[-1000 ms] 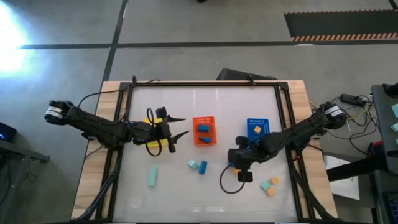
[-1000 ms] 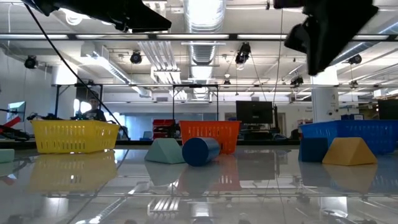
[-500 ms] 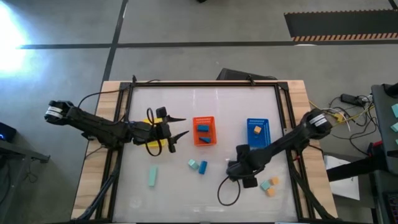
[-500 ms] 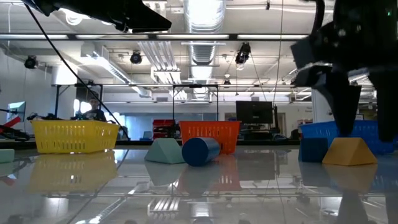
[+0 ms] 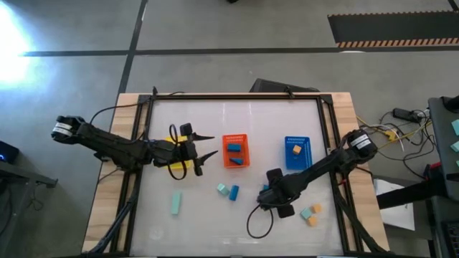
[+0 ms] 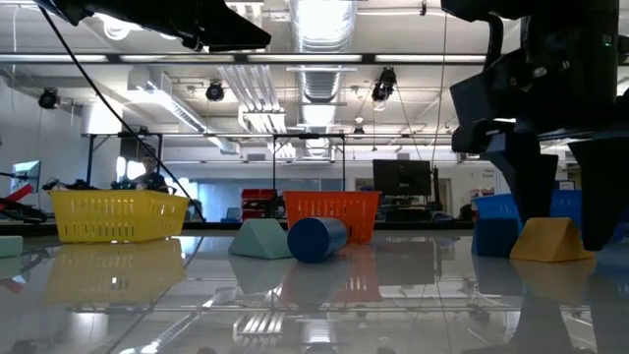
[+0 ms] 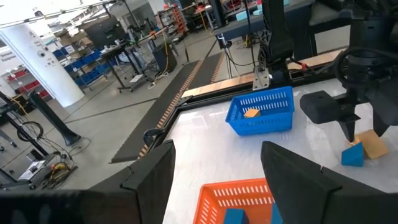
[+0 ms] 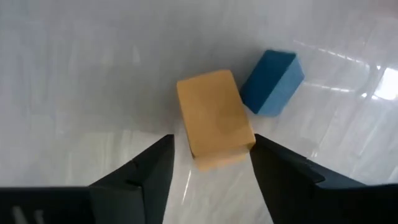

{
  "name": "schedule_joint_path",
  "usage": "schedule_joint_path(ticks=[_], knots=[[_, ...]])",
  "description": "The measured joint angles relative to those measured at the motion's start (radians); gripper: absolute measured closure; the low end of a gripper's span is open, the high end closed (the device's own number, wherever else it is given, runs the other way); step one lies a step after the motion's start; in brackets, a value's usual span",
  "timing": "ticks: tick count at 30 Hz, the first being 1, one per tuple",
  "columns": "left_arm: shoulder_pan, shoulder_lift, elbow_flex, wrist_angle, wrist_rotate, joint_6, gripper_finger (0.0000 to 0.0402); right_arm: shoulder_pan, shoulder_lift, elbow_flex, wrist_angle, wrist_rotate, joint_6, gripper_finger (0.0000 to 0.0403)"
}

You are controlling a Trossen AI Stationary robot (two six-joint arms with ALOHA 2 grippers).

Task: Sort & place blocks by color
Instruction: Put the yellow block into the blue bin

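My right gripper (image 8: 208, 177) points down at the table, open. Its fingers stand on either side of an orange block (image 8: 214, 118), which lies flat on the white table top. A blue block (image 8: 272, 82) lies right beside that orange block. In the low view the same fingers reach down around the orange block (image 6: 548, 239). My left gripper (image 5: 208, 145) hangs open and holds nothing, above the yellow basket (image 5: 174, 166). Two blue blocks lie in the orange basket (image 5: 234, 150). One orange block lies in the blue basket (image 5: 296, 152).
Loose on the table are a teal bar (image 5: 176, 203), a teal block (image 5: 222, 189) beside a blue block (image 5: 234, 192), and a small cluster of orange and teal blocks (image 5: 311, 213) near the right arm. A black frame (image 5: 237, 96) borders the table.
My right gripper has come down toward the table and a little toward its near edge, rolling about its own axis. Its fingers have opened and now stand around the orange block. No block has moved.
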Motion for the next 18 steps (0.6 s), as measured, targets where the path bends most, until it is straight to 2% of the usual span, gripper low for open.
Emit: schedule_joint_path(ticks=[10,18], knots=[[0.0,0.0,0.0,0.0,0.0,0.0,0.018,-0.004,0.005,0.0,0.032,-0.004,-0.001,0.0281],[0.0,0.0,0.0,0.0,0.0,0.0,0.018,-0.005,0.001,0.0,0.029,-0.041,0.008,0.0281]])
